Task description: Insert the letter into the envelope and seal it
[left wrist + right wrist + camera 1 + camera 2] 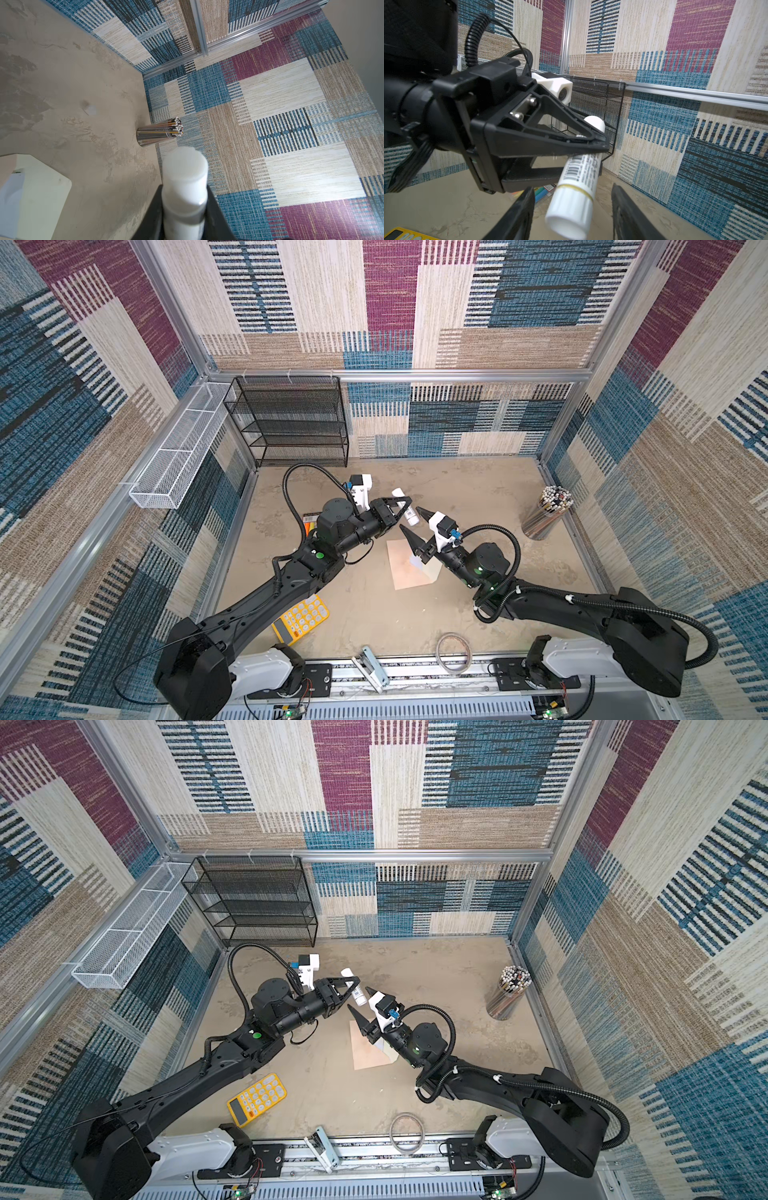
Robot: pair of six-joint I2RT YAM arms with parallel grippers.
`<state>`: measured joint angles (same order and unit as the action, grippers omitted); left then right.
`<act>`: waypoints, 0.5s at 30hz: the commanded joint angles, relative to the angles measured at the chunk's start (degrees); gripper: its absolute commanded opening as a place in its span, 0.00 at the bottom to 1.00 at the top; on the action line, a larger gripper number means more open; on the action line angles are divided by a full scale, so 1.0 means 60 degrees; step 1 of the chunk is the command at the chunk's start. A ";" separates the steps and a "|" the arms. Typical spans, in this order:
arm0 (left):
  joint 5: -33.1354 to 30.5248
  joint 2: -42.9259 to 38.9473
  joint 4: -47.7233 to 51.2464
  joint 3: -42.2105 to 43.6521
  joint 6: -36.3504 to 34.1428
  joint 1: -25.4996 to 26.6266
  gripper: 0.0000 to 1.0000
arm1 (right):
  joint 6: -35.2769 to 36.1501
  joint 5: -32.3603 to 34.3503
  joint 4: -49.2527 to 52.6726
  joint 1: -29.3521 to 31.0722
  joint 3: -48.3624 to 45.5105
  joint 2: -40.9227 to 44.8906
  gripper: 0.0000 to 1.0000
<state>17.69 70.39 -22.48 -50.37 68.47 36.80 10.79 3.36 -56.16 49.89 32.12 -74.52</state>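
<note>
In the left wrist view the glue stick (185,172), lower centre, is blurred and runs off the bottom edge. Only dark slivers of the left pincer (185,209) flank it. At lower left the envelope (45,197) and the letter (11,199) are soft and cut by the frame edge. In the right wrist view the right pincer (572,187) is cropped at the bottom, the calculator (402,233) at the lower left corner. In both top views the right arm (469,568) covers the envelope's right side, and the stick's label is too small to read.
</note>
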 commanded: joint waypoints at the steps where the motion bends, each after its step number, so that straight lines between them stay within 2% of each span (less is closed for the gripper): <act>1: 0.0193 0.0018 -0.0578 0.0102 0.0264 0.0033 0.00 | 0.0083 0.0168 -0.0627 -0.0009 0.0154 -0.0125 0.56; 9: 0.0273 -0.0024 -0.0652 0.0280 0.0322 0.0070 0.00 | -0.0026 0.0253 -0.0566 -0.0024 0.0464 -0.0378 0.34; 15: 0.0396 -0.0026 -0.0761 0.0241 0.0337 0.0164 0.00 | -0.0183 0.0382 -0.0176 -0.0049 0.0723 -0.0573 0.39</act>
<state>17.63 70.37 -24.91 -48.84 70.28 37.52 10.44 4.99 -57.34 49.54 35.64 -77.65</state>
